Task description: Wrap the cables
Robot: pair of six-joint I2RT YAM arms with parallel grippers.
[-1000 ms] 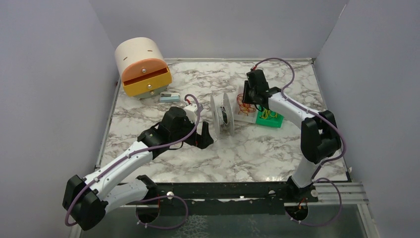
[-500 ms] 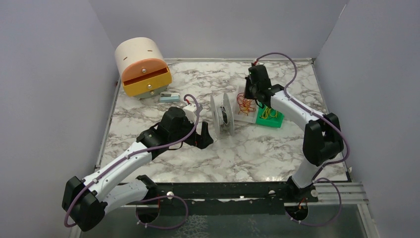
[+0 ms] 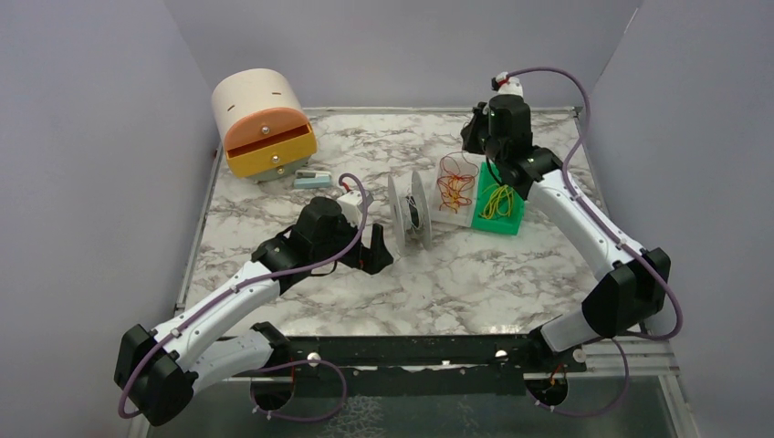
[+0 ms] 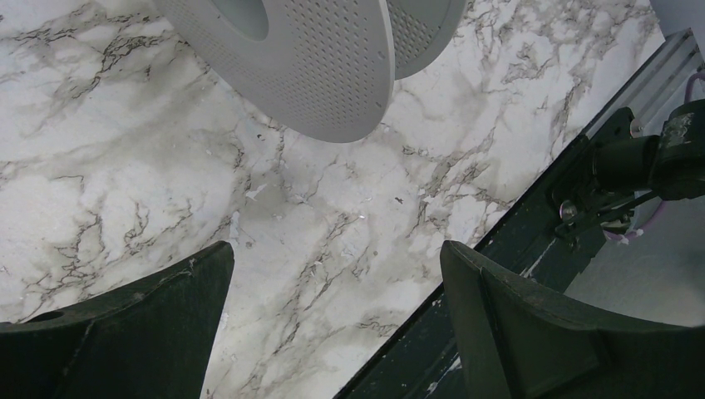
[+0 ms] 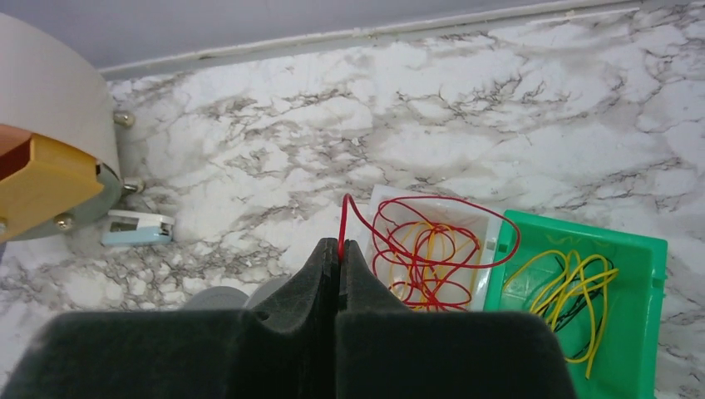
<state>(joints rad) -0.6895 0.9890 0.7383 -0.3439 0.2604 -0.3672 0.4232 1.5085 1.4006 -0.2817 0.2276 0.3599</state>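
While the left gripper (image 4: 337, 258) gapes wide just short of the spool (image 4: 316, 58), the cables (image 5: 432, 249), a thin red-orange tangle, lie in a clear tub (image 5: 384, 198) farther back. One strand runs up into the right gripper (image 5: 339, 249), pinched tight. That gripper sat lower over the tub a second ago.

Lab test cell: grey walls (image 3: 402, 46) enclosing marble tabletop (image 3: 456, 274).

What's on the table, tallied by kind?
bins: 2 (white bin, green bin)
wire bundles: 2 (red cables, yellow wires)
spool: 1
drawer unit: 1
pale-blue item: 1
total: 7
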